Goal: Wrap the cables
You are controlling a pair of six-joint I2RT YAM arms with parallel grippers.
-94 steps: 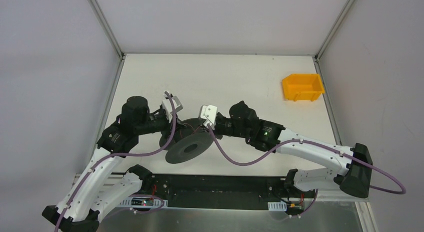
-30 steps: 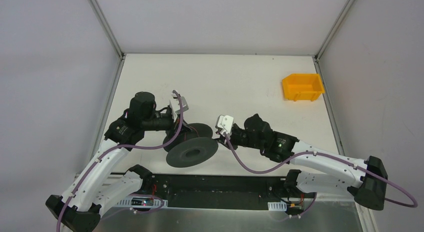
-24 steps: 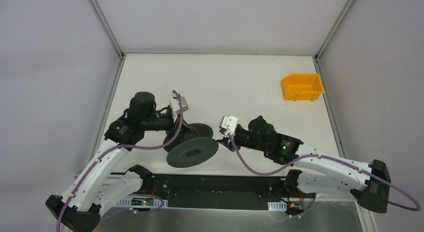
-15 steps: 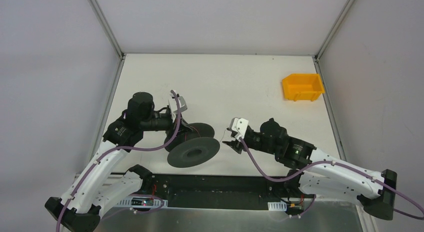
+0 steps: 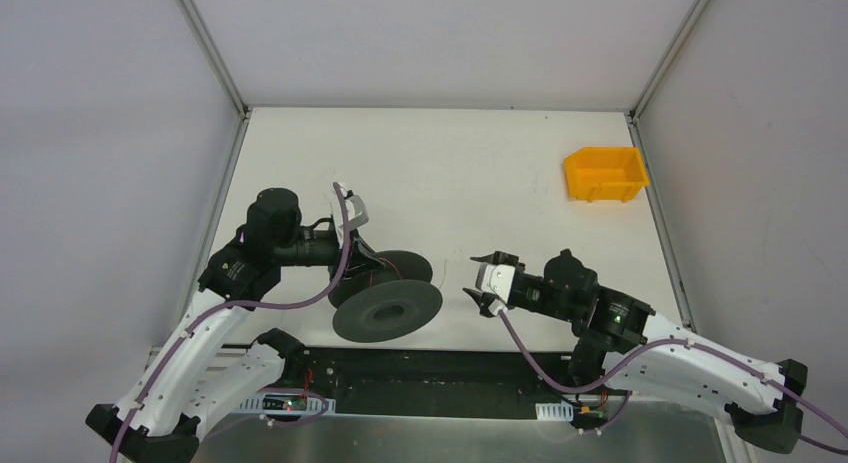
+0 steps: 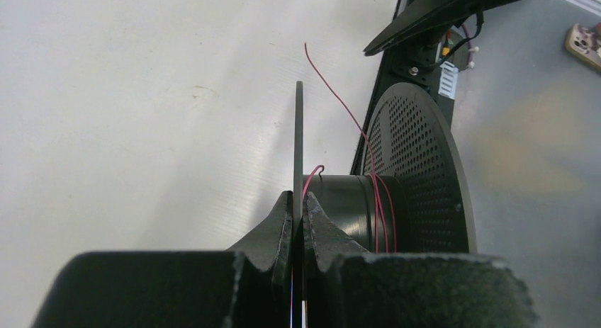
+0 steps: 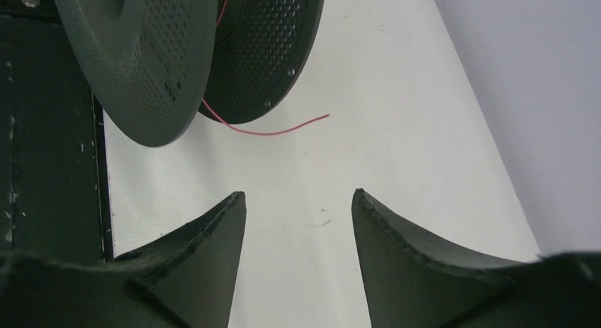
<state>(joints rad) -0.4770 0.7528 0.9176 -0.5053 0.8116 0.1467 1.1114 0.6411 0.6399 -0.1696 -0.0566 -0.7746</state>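
Observation:
The cable [image 6: 333, 94] is a hair-thin red strand, wound a few turns round the hub of a black two-flanged spool [image 5: 388, 308]. Its free end [image 7: 269, 132] sticks out past the flanges over the table. My left gripper [image 6: 298, 195] is shut on the thin edge of one spool flange [image 6: 298, 129], holding the spool tilted near the table's front edge. In the top view the left gripper [image 5: 356, 251] sits just behind the spool. My right gripper [image 5: 473, 281] stands open to the right of the spool, apart from the strand. Nothing is between the right gripper's [image 7: 299, 193] fingers.
A yellow bin [image 5: 605, 173] stands at the table's far right. A black base strip [image 5: 450, 368] runs along the near edge under the spool. Grey walls close in the table on three sides.
My right gripper has opened and drawn back to the right, away from the spool, leaving the strand's end free. The left arm has shifted a little, still gripping the flange.

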